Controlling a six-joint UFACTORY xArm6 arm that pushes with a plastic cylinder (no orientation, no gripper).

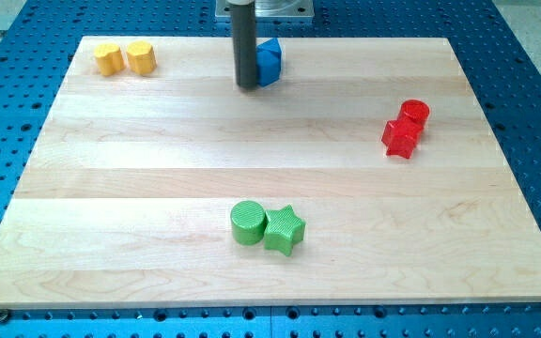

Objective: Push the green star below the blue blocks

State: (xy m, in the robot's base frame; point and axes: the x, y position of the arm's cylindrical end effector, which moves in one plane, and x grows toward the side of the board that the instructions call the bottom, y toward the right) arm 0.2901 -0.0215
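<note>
Camera view shows a pale wooden board (pixel 158 169) on a blue perforated table (pixel 7 38). My tip (pixel 248 86) rests near the board's top edge, touching or just beside the left face of a blue block (pixel 270 62) that the rod partly hides; its shape cannot be made out, and two blue pieces show. There is no gripper here, only the plain rod, holding nothing. The green star (pixel 285 230) lies low on the board, near the bottom edge, touching a green cylinder (pixel 248 223) on its left. Bare wood stretches between the star and my tip. Two yellow blocks (pixel 126 58) sit side by side at the top left corner. A red cylinder (pixel 414 114) and a red block (pixel 400 138) touch each other close to the right edge.
</note>
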